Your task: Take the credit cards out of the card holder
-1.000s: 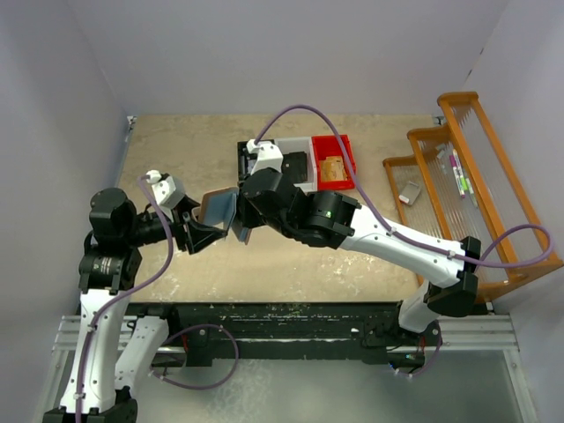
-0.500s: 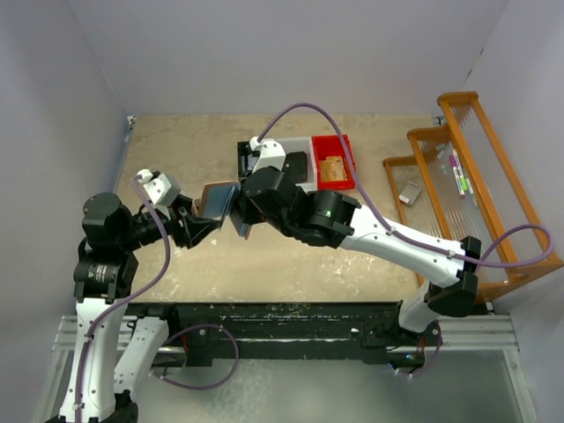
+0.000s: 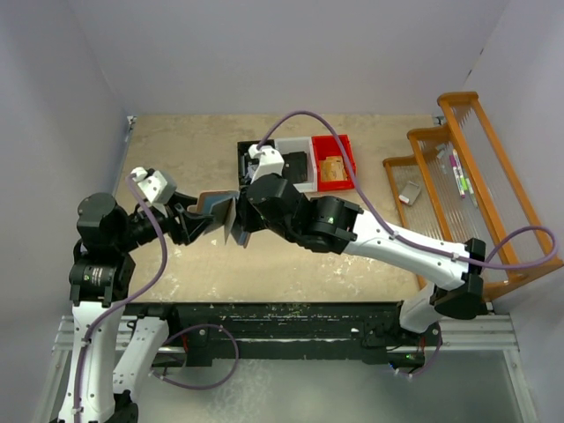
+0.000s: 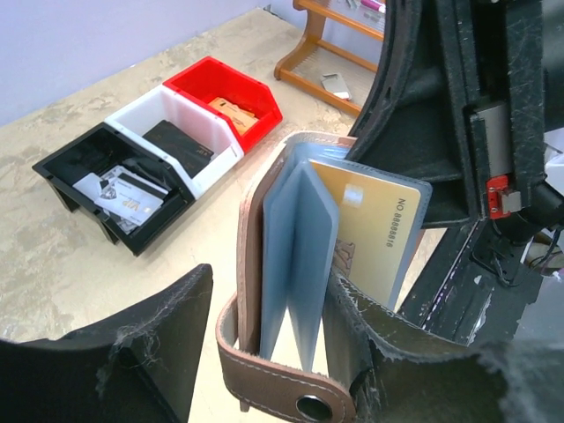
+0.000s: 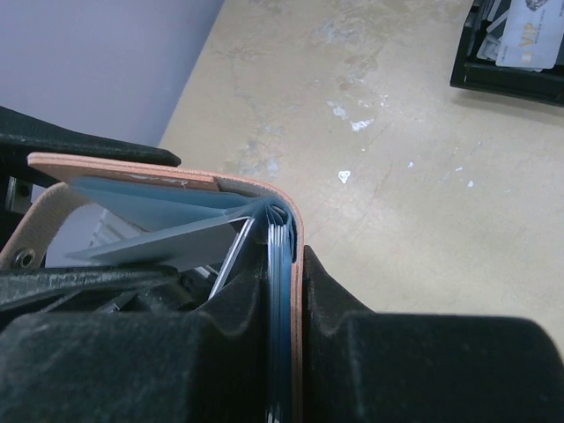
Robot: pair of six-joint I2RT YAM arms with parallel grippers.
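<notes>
The salmon-pink card holder (image 3: 216,204) hangs open in the air between both arms. My right gripper (image 5: 286,260) is shut on one cover and several blue-grey leaves by the spine. The other cover and two leaves (image 4: 295,238) stand between the fingers of my left gripper (image 4: 273,291), which is open, with a gap showing at its left finger (image 4: 167,326). The snap tab (image 4: 291,392) curls round below. A gold credit card (image 4: 374,225) sits inside a leaf's pocket behind the left gripper's right finger. Other cards lie in the black bin (image 4: 62,163).
Behind the holder stand three bins in a row: black, white (image 3: 295,145) with a black wallet, and red (image 3: 334,144) with a tan-orange wallet. A wooden rack (image 3: 480,167) with pens fills the right side. Grey walls close the left and back.
My left arm has drawn back to the left and its jaws have narrowed slightly. The holder's left cover has swung wider from the part in my right gripper.
</notes>
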